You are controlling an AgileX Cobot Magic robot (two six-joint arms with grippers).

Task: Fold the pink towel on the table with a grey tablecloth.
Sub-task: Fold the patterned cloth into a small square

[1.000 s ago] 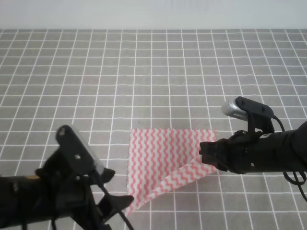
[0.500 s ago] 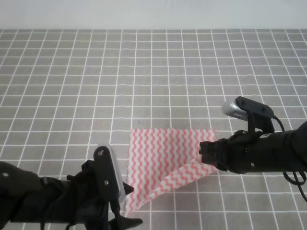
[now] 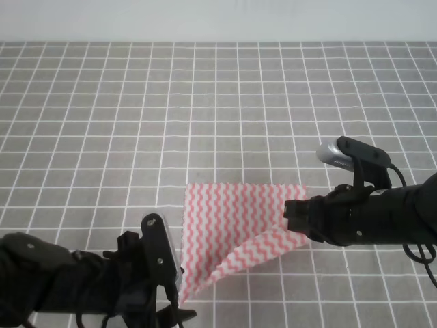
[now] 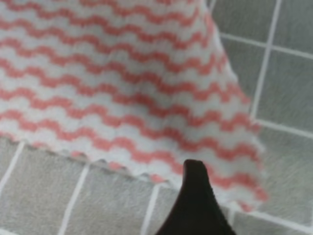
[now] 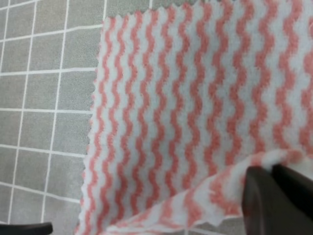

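Currently the pink towel [image 3: 235, 229] lies on the surface [image 3: 205, 102], near its front edge and a little right of centre, only partly flat. Its far edge rests on the grey cloth; its near right corner is lifted, so a raised fold runs diagonally from the right side down to the near left corner.

Right pincer [image 3: 295, 217]: pressed together on the towel's right corner. The right wrist view shows dark fingers [image 5: 274, 196] with striped cloth caught at their tips [image 5: 195, 122]. Judged reason for the hold: the corner is kept up so it can be carried over the flat part to start the fold.

Left pincer [image 3: 179, 309]: low at the towel's near left corner. In the left wrist view one dark fingertip [image 4: 194, 196] sits at the pinked edge [image 4: 122, 98]; the second finger is out of view. Cannot tell whether it is spread or pinching. Likely it is there to take that corner, so both near corners travel together.

Surface: grey cloth, thin white grid, bare apart from towel and arms. A pale wall [image 3: 218, 20] lies beyond the far edge.
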